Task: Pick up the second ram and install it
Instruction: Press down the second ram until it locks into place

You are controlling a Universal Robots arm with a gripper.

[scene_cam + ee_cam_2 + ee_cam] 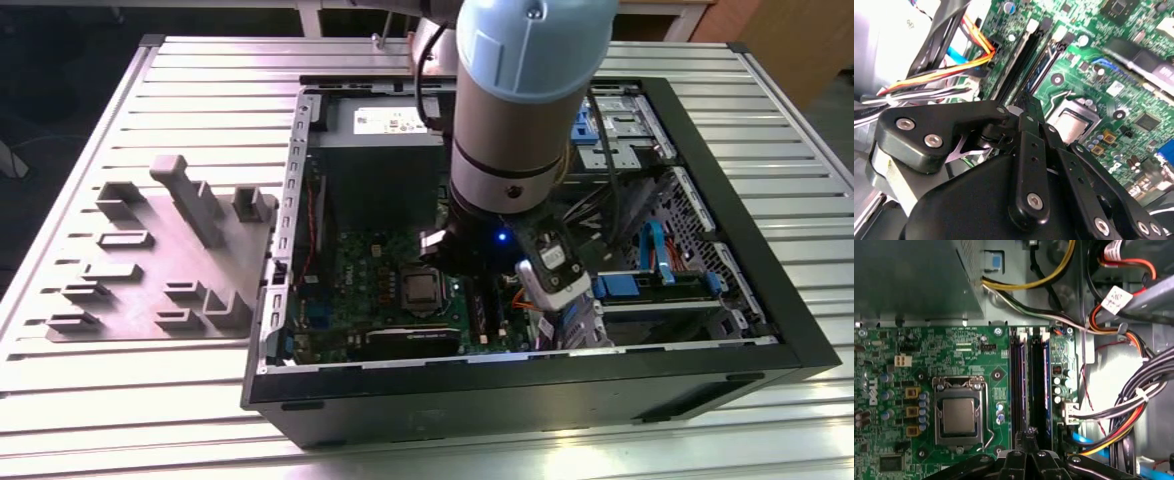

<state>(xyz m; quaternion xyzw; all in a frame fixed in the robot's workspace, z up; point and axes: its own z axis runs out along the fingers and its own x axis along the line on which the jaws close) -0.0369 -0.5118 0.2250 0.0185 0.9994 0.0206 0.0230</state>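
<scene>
My gripper point(1029, 432) is low over the green motherboard point(964, 347) inside the open computer case point(747, 300). Its black fingers meet at a point point(1025, 102) with nothing seen between them. They sit at one end of the long black sockets. Two thin dark strips stand edge-up in those sockets. The strip in line with the fingertips looks like the second ram point(1024, 385); the other strip point(1046, 385) stands beside it. I cannot tell whether the tips touch the ram. In the exterior view the arm point(514, 120) hides only the far end of the sockets.
The grey power-supply box point(380, 160) lies beyond the sockets and the processor socket point(959, 415) beside them. Cable bundles point(1134, 390) crowd the other side. A grey holder block plate point(160, 260) rests on the slatted table at the exterior view's left.
</scene>
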